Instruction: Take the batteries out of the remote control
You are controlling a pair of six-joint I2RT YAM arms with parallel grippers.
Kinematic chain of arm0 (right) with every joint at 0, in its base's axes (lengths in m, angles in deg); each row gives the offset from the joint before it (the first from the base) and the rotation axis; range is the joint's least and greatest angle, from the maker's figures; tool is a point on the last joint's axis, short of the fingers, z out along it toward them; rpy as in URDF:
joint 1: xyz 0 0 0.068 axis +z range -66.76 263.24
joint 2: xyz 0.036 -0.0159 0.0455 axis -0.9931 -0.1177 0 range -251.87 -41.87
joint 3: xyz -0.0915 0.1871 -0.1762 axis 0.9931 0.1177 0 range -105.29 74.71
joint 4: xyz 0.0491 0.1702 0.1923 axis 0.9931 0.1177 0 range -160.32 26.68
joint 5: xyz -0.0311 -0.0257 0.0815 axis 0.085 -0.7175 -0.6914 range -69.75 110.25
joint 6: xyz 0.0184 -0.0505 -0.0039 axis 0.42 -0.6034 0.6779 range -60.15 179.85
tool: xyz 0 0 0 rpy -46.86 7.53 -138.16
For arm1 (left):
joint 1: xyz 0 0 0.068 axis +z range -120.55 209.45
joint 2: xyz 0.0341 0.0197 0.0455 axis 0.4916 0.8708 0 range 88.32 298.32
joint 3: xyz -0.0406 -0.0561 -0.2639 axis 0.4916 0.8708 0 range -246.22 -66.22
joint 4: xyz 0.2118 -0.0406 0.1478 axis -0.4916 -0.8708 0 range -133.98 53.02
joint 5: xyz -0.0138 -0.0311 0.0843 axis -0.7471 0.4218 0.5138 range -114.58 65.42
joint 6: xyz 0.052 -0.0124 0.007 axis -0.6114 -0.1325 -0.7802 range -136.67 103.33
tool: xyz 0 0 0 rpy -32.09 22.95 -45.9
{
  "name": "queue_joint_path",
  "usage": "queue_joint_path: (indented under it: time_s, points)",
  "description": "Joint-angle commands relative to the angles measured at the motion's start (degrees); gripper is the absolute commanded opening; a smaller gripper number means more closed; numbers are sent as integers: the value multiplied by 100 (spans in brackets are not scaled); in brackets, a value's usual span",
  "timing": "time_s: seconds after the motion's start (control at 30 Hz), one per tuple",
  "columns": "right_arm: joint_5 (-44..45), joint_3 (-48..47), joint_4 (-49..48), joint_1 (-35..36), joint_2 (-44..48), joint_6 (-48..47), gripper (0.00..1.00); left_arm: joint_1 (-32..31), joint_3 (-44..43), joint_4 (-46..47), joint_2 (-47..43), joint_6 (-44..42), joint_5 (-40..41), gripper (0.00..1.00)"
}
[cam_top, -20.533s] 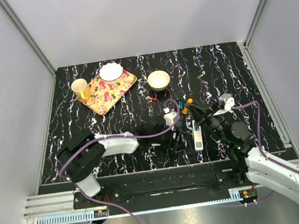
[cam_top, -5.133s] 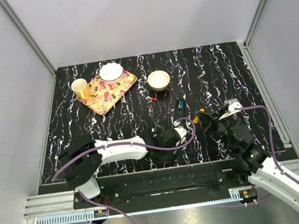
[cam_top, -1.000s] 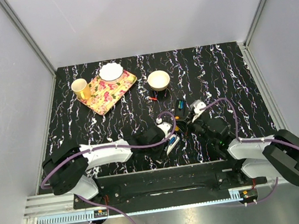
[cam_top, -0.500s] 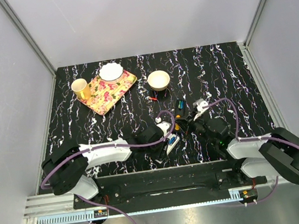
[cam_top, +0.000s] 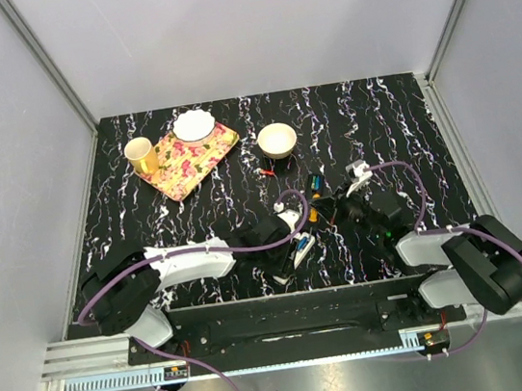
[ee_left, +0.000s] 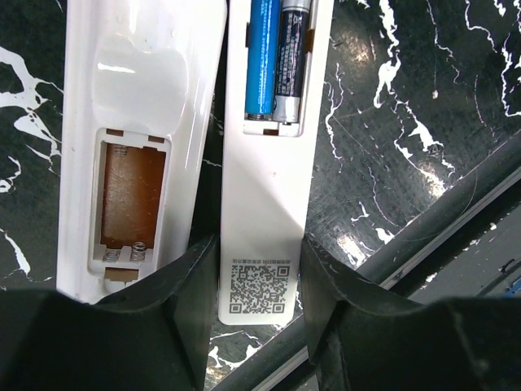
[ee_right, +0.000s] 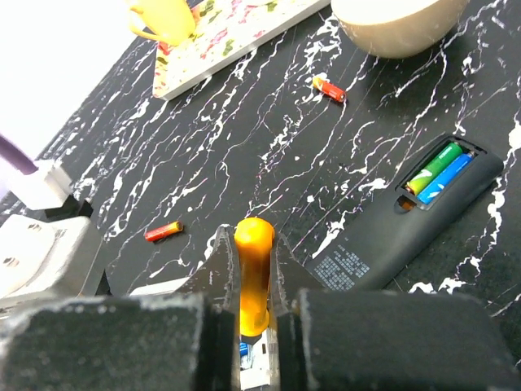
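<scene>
- Left pincer point(ee_left: 260, 281) pinches the near end of a white plastic slab remote point(ee_left: 262, 187). Its blue cell point(ee_left: 262, 57) and black-silver cell point(ee_left: 291, 61) lie lengthwise in the open bay, beyond the fingers.
- Right pincer point(ee_right: 254, 285), narrow, clamps an orange pry stick point(ee_right: 254, 244) aimed down at that remote.
- Touching that remote: an emptied white remote point(ee_left: 138, 98). Farther off: a loaded black remote point(ee_right: 407, 220).

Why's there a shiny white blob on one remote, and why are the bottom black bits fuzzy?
Left wrist view: light glares off the glossy white plastic remote with the empty bay; the left gripper sits too close to focus. Right wrist view: the right gripper blurs likewise.
</scene>
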Motion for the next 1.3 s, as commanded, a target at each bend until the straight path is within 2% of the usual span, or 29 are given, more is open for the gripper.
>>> queue_joint_path:
  time_s: [0.0, 0.23, 0.37, 0.9, 1.27]
  points:
    - [-1706, -176, 371, -475, -500, 690, 0, 42, 269, 250, 625, 178, 343, 0]
    - [-3094, -413, -604, -1003, -1441, 1218, 0, 42, 217, 241, 704, 152, 299, 0]
    - [-3562, -598, -1053, -1109, -1907, 1578, 0, 42, 173, 188, 774, 152, 343, 0]
    - [-4072, -870, -1686, -1302, -2462, 2379, 0, 42, 32, 74, 924, 196, 440, 0]
    - [-4099, -915, -2082, -1311, -2515, 2766, 0, 42, 6, 39, 985, 196, 457, 0]
